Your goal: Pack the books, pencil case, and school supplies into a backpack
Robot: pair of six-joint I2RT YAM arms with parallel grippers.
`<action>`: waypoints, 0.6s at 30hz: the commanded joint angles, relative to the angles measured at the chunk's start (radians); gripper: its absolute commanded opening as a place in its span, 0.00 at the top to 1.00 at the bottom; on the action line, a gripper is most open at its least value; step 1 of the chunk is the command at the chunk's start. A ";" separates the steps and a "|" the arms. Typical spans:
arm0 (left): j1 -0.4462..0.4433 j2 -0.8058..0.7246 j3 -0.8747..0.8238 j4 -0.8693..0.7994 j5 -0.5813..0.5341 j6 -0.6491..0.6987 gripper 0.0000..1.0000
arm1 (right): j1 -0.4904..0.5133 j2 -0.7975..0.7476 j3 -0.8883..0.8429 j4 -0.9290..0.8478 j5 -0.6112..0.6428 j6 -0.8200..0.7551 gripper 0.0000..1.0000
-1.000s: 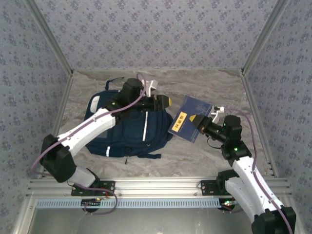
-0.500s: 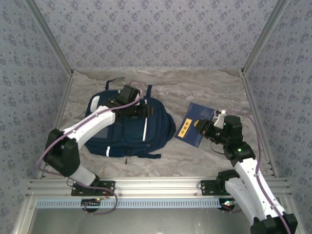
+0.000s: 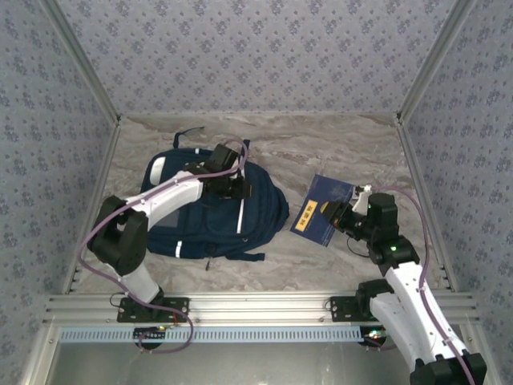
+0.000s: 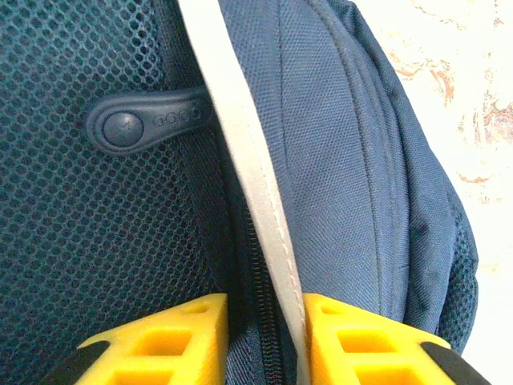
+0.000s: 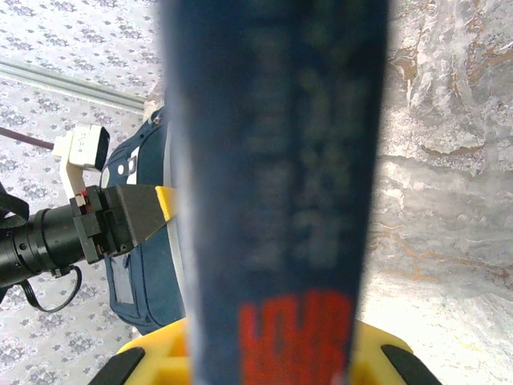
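Grey-marbled counter (image 3: 337,136), patterned blue walls (image 3: 256,56) around it. The backpack (image 3: 268,210) lies flat toward 9 o'clock from the counter's middle. The left hand (image 3: 234,186) sits on its upper face, yellow fingers (image 4: 184,337) straddling a white stripe (image 4: 248,160) and the zip beside it; I cannot tell whether they pinch the fabric. At 3 o'clock from the backpack, near but apart, a navy book (image 3: 325,202) with a yellow label (image 3: 304,216) is clamped between the right hand (image 3: 335,213) fingers
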 commanded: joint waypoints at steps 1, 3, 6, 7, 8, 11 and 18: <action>-0.031 -0.008 0.024 0.012 0.051 0.004 0.75 | -0.008 -0.014 -0.002 0.040 -0.027 0.001 1.00; -0.042 -0.029 0.018 0.002 0.038 0.006 0.75 | -0.009 -0.012 -0.003 0.042 -0.029 0.001 1.00; -0.060 -0.058 0.018 -0.020 0.009 0.011 0.69 | -0.012 -0.007 -0.008 0.052 -0.038 0.006 1.00; -0.065 -0.066 0.018 -0.026 0.000 0.012 0.68 | -0.011 -0.006 -0.011 0.053 -0.040 0.008 1.00; -0.071 -0.071 0.018 -0.030 -0.004 0.012 0.67 | -0.012 -0.005 -0.014 0.057 -0.042 0.009 1.00; -0.090 -0.080 0.017 -0.033 -0.010 0.011 0.67 | -0.012 -0.006 -0.023 0.066 -0.046 0.016 1.00; -0.119 -0.055 -0.009 -0.009 -0.002 -0.006 0.66 | -0.016 -0.006 -0.039 0.083 -0.065 0.028 1.00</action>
